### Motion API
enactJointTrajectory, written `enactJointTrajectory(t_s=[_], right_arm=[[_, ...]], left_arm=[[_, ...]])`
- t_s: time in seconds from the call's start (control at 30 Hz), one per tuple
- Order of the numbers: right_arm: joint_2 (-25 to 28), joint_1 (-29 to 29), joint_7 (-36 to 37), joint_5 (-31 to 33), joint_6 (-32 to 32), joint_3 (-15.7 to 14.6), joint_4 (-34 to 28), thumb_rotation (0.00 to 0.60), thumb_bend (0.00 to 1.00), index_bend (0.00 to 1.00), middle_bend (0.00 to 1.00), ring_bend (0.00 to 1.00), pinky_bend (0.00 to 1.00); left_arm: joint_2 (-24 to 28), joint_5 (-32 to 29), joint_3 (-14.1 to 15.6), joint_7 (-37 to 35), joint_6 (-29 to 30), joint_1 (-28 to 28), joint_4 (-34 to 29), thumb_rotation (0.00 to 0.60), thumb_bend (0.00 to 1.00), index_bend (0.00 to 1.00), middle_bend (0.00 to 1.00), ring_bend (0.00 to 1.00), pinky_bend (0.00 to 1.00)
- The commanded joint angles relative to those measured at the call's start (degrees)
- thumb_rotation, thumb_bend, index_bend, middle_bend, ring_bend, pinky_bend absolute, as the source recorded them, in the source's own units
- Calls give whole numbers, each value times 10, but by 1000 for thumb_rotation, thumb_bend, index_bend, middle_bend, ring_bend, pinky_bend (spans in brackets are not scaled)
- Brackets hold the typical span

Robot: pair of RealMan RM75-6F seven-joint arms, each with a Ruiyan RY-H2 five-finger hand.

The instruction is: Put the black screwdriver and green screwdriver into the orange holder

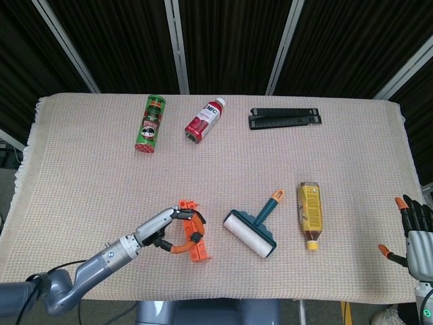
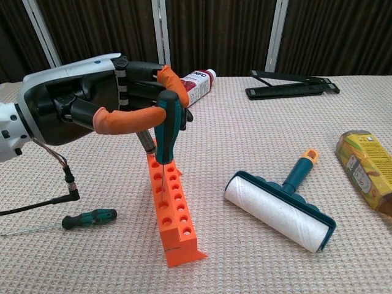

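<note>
The orange holder point(image 2: 174, 214) stands tilted on the cloth near the front, also seen in the head view point(image 1: 197, 247). My left hand point(image 2: 92, 101) point(image 1: 159, 227) grips a green screwdriver point(image 2: 166, 128) upright by its handle, its thin shaft pointing down over the holder. Behind it a black screwdriver point(image 2: 144, 139) with a knurled silver collar leans in the holder's top end. My right hand point(image 1: 413, 233) hangs at the table's right front corner, fingers apart and holding nothing.
A small green-and-black screwdriver point(image 2: 89, 217) lies on the cloth left of the holder. A lint roller point(image 2: 278, 208) lies to its right, a yellow bottle point(image 2: 367, 168) beyond. At the back lie a green can point(image 1: 150, 123), a red bottle point(image 1: 204, 120) and a black bar point(image 1: 284, 118).
</note>
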Motion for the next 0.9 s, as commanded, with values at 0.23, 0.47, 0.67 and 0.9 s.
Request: enactJointTrajectory(t_s=[0.23,0.47,0.67,0.9], right_arm=[[1,-1,0,1,1,0,0,600,0,18,15,0,0],[-1,-1,1,2,1,1,1,600,0,18,14,0,0],[-1,-1,1,3,1,2,1,600,0,18,14,0,0],[0,-1,0,5,-1,3,1,600,0,18,15,0,0]], left_arm=[[-9,4,8,-17,5,-6,14,600,622,686,459,258,249],[-11,3,11,-19,9,-9,19,600,622,687,459,257,248],[-14,2,12,-17,9,-13,23,600,620,686,459,256,247],[-21,-5,9,-16,9,-16,29,600,621,686,460,256,247]])
